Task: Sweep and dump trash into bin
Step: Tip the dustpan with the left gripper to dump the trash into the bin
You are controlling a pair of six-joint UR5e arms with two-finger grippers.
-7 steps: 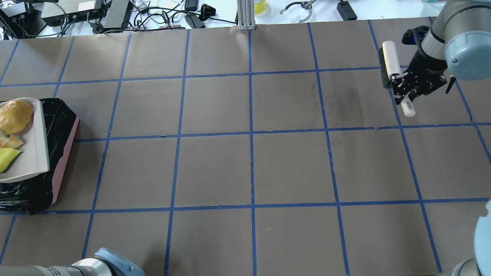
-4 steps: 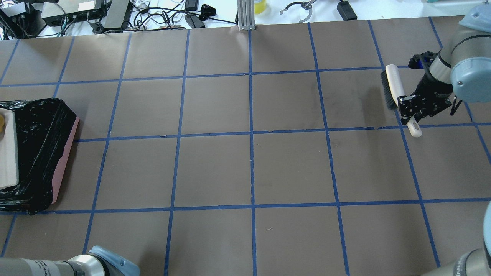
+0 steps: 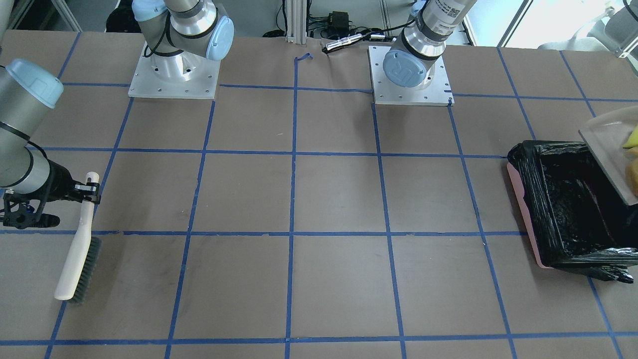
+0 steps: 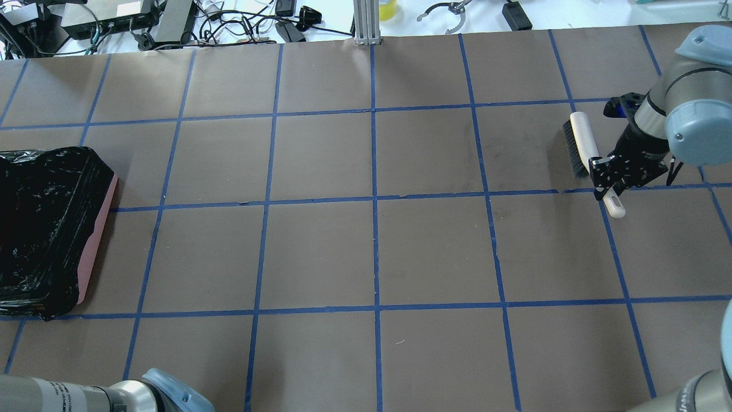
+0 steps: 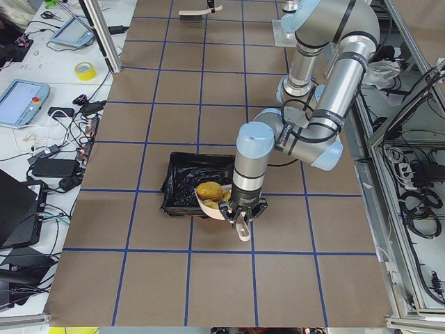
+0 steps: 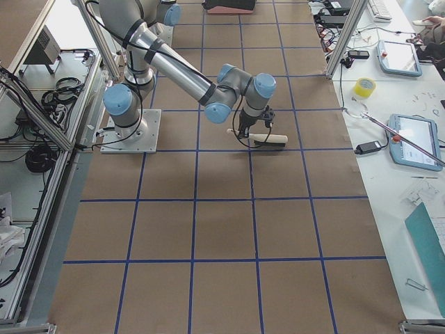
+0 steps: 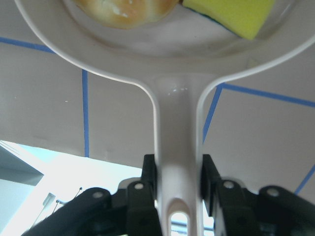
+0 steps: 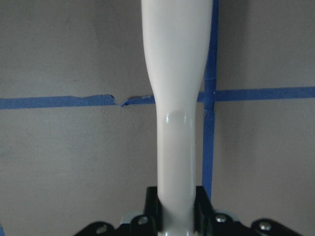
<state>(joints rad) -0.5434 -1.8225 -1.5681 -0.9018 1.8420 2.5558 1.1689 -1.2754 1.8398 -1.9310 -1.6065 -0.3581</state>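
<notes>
My left gripper [image 7: 178, 182] is shut on the handle of the translucent beige dustpan [image 7: 147, 54]. The dustpan holds the golden-brown bun [image 7: 123, 7] and the yellow wedge [image 7: 236, 14]; the croissant is hidden. In the front view the dustpan [image 3: 605, 149] hangs tilted over the outer side of the pink, black-lined bin [image 3: 573, 209]. The dustpan is out of the overhead view; the bin [image 4: 46, 229] shows there at the left edge. My right gripper [image 4: 609, 177] is shut on the handle of a white brush [image 4: 577, 146], held low over the table far from the bin.
Both arm bases [image 3: 408, 75] stand at the robot's side of the table. Cables and electronics [image 4: 171, 23] lie beyond the table's far edge. A metal post [image 4: 366, 23] stands at the far edge's middle. Blue tape lines grid the brown table [image 4: 372, 240].
The dustpan with the trash has slid left out of the overhead view, off the bin's visible part. My right gripper has carried the brush toward the robot and lower.
</notes>
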